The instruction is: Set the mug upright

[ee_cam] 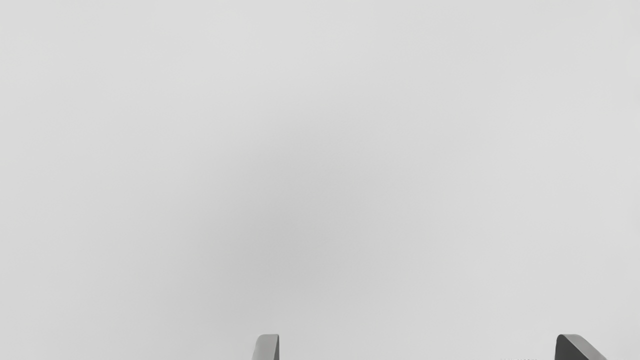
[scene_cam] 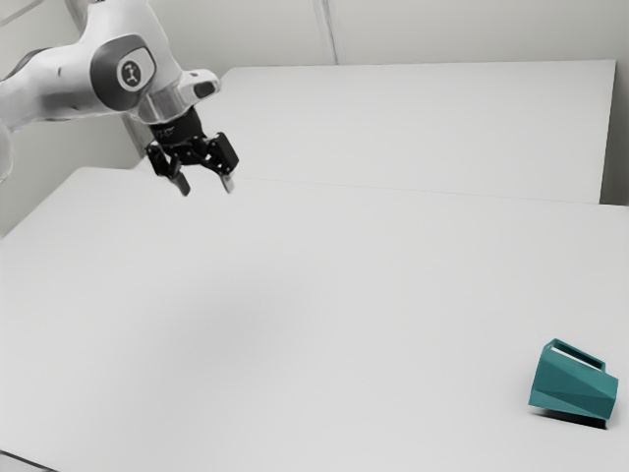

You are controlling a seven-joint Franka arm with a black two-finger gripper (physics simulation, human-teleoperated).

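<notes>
Low toward the exterior view's right, a teal mug (scene_cam: 573,387) lies on its side, handle (scene_cam: 580,351) uppermost, on the white counter (scene_cam: 344,324), and farther back, well apart, the black tool (scene_cam: 206,189) hangs with fingers (ee_cam: 265,348) spread.

White arm (scene_cam: 59,87) — black, perhaps bolted tool (scene_cam: 206,189)

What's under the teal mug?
The mug lies tipped over on the white table. Along its lower edge shows a dark strip, probably its shadow. The mug covers the spot beneath, so I can't tell whether anything is there.
</notes>
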